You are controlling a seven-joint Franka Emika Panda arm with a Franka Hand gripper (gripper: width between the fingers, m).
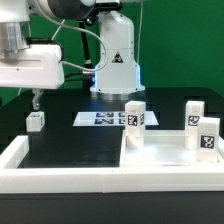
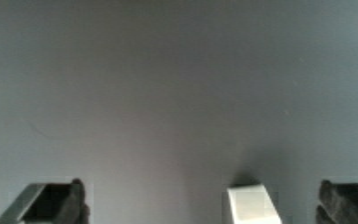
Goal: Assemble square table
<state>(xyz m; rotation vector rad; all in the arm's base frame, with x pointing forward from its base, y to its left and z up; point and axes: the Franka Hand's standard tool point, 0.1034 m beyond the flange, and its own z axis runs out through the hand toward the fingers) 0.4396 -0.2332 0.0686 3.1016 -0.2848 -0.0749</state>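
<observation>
The square table's white slab (image 1: 168, 152) lies flat at the exterior view's right. Three short white tagged legs stand upright at it: one at its far-left corner (image 1: 134, 118), two toward the right (image 1: 193, 112) (image 1: 207, 138). Another leg (image 1: 36, 121) lies alone on its side on the black table at the left. My gripper (image 1: 36, 102) hangs open just above this leg. In the wrist view the leg's white side (image 2: 247, 203) shows between the dark fingers (image 2: 51, 205), closer to one finger than the other, and my gripper (image 2: 201, 205) touches nothing.
The marker board (image 1: 104, 118) lies flat behind the middle of the table. A low white border wall (image 1: 60, 172) runs along the front and left edges. The robot's base (image 1: 115, 60) stands at the back before a green backdrop.
</observation>
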